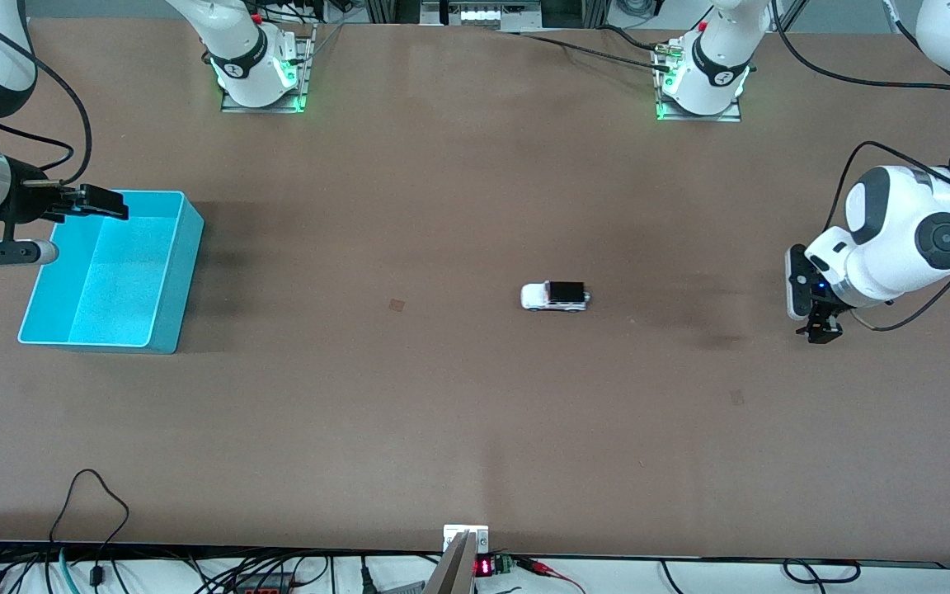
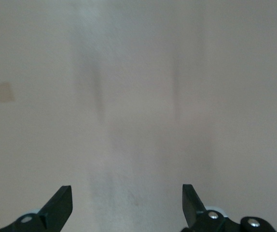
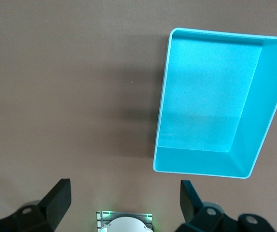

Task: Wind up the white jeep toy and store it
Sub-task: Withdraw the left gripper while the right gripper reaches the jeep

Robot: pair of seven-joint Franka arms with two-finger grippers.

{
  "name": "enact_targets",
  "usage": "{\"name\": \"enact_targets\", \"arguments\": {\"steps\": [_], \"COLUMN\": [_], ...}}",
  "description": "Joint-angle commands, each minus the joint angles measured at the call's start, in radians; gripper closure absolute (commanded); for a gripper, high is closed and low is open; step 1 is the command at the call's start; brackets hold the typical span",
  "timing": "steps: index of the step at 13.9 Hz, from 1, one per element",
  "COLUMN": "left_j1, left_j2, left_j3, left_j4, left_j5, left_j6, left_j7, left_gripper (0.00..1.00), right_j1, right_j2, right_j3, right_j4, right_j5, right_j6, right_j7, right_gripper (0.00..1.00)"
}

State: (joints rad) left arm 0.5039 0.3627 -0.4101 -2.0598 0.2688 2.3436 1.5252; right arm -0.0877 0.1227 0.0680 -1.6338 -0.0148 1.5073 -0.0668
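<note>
The white jeep toy (image 1: 556, 296), tiny with a black roof, stands on its wheels mid-table and shows in neither wrist view. A turquoise bin (image 1: 182, 280) sits empty toward the right arm's end of the table. My right gripper (image 1: 104, 202) hovers open over that bin's edge; the right wrist view shows the gripper (image 3: 124, 198) wide apart with the bin (image 3: 256, 96) below it. Toward the left arm's end, my left gripper (image 1: 823, 330) hangs low over bare table, well apart from the jeep. In the left wrist view that gripper (image 2: 127, 203) is open with nothing between its fingers.
The arms' bases (image 1: 261, 66) (image 1: 702, 78) stand along the table edge farthest from the front camera. Small tan patches (image 1: 397, 305) (image 1: 736, 397) mark the brown tabletop. Cables and a small display (image 1: 483, 567) line the edge nearest that camera.
</note>
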Motion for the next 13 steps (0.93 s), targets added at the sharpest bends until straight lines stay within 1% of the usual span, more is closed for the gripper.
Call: {"name": "enact_targets", "arguments": {"steps": [1,4,7,8,11,13], "left_j1": [-0.073,-0.12,-0.148,-0.148,-0.177,-0.188], "left_j2": [-0.033,-0.031,-0.031,-0.031,-0.03,-0.031], "left_j3": [0.004,0.004,0.004,0.005,0.008,0.013], "left_j4": [0.042,0.079,0.128,0.136,0.185,0.199], "left_j5": [-0.045,-0.089,-0.219,-0.258,-0.275,-0.276], "left_j6": [-0.05,-0.05,-0.05,-0.05,-0.052,-0.05], "left_j7": [-0.098,-0.204,-0.287,-0.345,-0.532,-0.684], "left_gripper": [0.0,0.0,0.0,0.0,0.0,0.0], "right_j1": [-0.009,-0.01,-0.01,-0.01,-0.01,-0.012], "right_j2": [0.003,0.005,0.003,0.003,0.003,0.003], "right_j3": [0.004,0.004,0.004,0.004,0.004,0.004], "right_j4": [0.009,0.009,0.008,0.008,0.008,0.008], "right_j5": [0.013,0.013,0.013,0.013,0.013,0.013], "right_j6": [-0.013,-0.013,-0.013,-0.015,-0.021,-0.022], "right_j7": [-0.001,-0.001,-0.001,-0.001,-0.001,-0.001], "right_gripper": [0.0,0.0,0.0,0.0,0.0,0.0]}}
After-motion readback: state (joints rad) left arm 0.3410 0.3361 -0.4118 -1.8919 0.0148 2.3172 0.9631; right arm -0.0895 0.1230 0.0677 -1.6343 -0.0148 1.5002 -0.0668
